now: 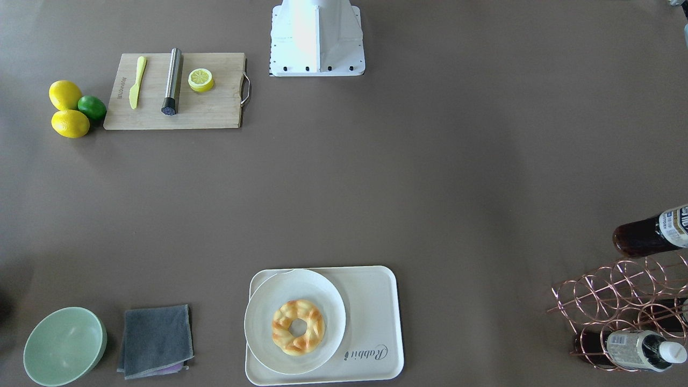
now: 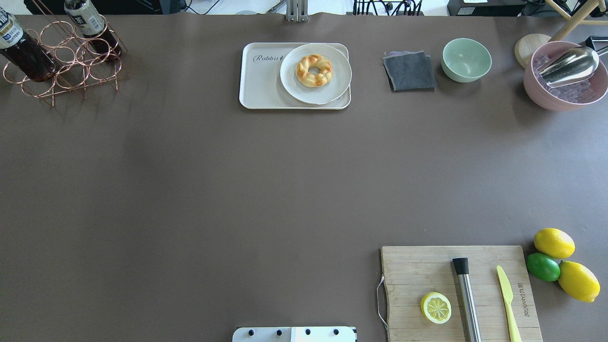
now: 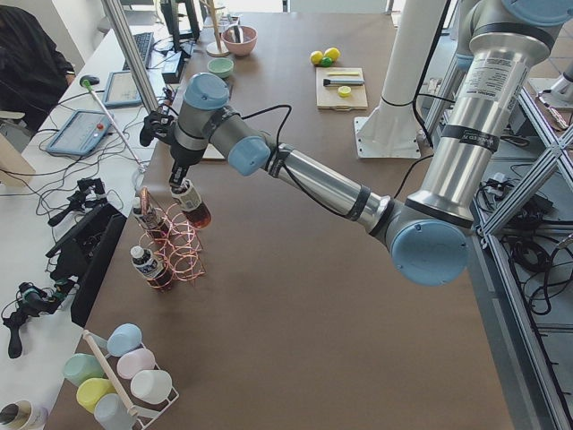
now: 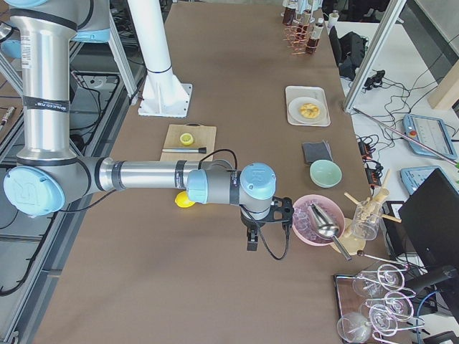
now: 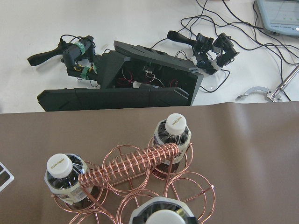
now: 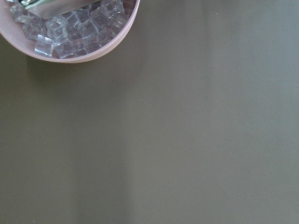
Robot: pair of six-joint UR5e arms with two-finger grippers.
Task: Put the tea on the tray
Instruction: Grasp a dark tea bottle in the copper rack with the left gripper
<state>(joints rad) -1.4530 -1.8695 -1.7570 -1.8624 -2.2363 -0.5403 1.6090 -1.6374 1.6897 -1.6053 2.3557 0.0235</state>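
Nearest my base the wooden cutting board [image 2: 418, 266] lies on the worktop [image 2: 237, 190]. Out past it the jaws on my right [image 4: 252, 241] hang over bare surface just beside the pink ice bowl [image 2: 539, 97], and how wide they stand I cannot tell. At the far edge sits the tray [image 2: 261, 90], with a plate [image 2: 294, 88] and a braided bread ring [image 2: 314, 70] on its right part. Well apart from it, in the far left corner, the jaws on my left [image 3: 179, 185] are at the cap of the tea [image 3: 193, 209], which tilts over the copper wire rack [image 3: 185, 251]; they are gripping it.
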